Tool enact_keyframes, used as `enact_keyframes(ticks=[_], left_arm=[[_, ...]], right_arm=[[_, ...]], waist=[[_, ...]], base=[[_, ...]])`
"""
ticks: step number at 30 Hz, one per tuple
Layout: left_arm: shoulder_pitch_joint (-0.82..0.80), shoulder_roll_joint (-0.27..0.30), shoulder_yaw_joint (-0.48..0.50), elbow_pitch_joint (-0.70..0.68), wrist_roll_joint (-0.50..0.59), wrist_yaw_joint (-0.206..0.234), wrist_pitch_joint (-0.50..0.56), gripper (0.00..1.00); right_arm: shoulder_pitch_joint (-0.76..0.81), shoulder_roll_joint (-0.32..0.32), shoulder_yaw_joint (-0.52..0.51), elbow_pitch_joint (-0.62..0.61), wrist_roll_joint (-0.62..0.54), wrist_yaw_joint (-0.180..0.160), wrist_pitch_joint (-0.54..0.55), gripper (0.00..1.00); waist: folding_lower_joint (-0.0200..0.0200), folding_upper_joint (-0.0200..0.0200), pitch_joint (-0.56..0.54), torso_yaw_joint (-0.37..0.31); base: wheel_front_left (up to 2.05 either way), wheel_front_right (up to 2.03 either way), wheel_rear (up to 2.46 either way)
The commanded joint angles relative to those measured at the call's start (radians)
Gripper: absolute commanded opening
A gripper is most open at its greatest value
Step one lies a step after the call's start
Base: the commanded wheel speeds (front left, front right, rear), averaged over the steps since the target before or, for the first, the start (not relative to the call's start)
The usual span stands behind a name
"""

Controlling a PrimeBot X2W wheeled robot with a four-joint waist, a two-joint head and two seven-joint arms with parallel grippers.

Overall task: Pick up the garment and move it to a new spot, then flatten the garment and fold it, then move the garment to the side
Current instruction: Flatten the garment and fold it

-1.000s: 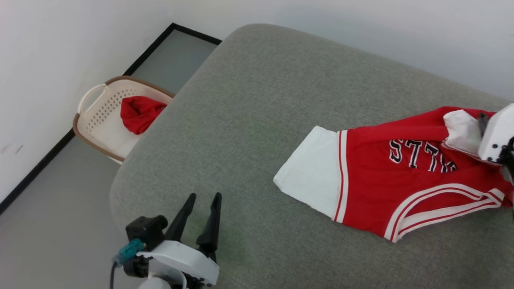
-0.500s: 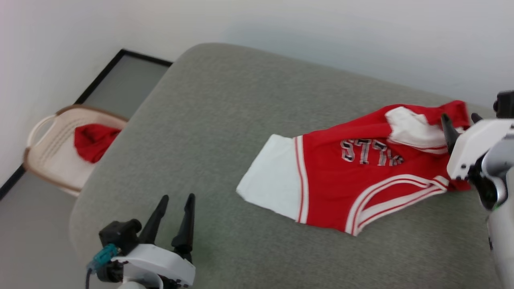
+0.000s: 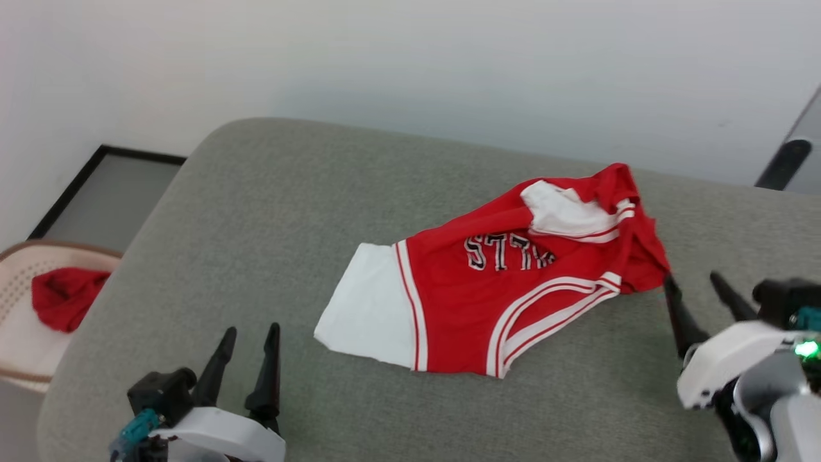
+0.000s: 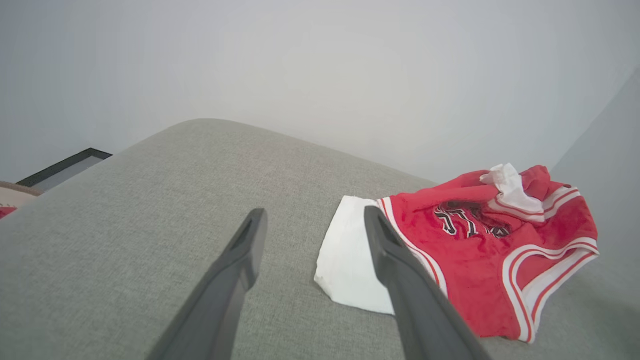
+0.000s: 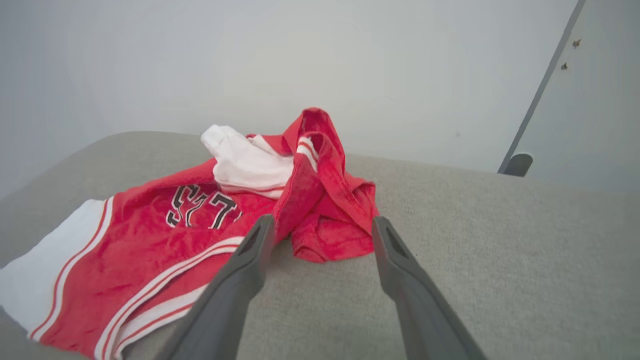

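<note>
Garment red, white-sleeved, rumpled at one end (left hand, right hand both spread)

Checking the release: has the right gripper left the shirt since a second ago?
Yes. The right gripper has drawn back off the shirt, down the head view, fingers open.

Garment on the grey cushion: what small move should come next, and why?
Probably ease the right gripper forward to pinch the bunched red end of the garment. It and the left gripper stand open, off the cloth. That end lies heaped, a white sleeve folded back by the lettering, so it needs spreading before folding.
</note>
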Motion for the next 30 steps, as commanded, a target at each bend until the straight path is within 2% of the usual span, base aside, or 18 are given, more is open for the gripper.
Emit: enact_keyframes(ticks=[1,6,12,21,30], left_arm=[[0.006,0.009,0.004,-0.007,0.000,0.004,0.001,1.00],[0.000,0.011,-0.010,-0.024,0.005,0.005,0.013,1.00],[-0.009,0.002,-0.031,-0.037,0.007,0.005,0.017,1.00],[-0.020,-0.014,-0.058,-0.033,0.003,-0.001,0.016,1.00],[-0.049,-0.024,-0.085,-0.013,-0.010,-0.015,0.009,1.00]], right_arm=[[0.026,0.011,0.002,-0.020,0.009,-0.001,0.013,1.00],[0.064,0.020,0.011,-0.074,0.017,-0.001,0.091,1.00],[0.020,0.021,-0.007,-0.073,0.015,-0.001,0.202,1.00],[-0.073,0.035,-0.063,0.004,-0.025,-0.001,0.312,1.00],[-0.162,0.041,-0.130,0.128,-0.097,-0.001,0.372,1.00]], waist=[[0.0000,0.0000,-0.024,-0.027],[0.0000,0.0000,-0.016,-0.013],[0.0000,0.0000,0.002,0.036],[0.0000,0.0000,0.039,0.115],[0.0000,0.0000,0.077,0.174]], base=[[0.00,0.00,0.00],[0.00,0.00,0.00],[0.00,0.00,0.00],[0.00,0.00,0.00],[0.00,0.00,0.00]])
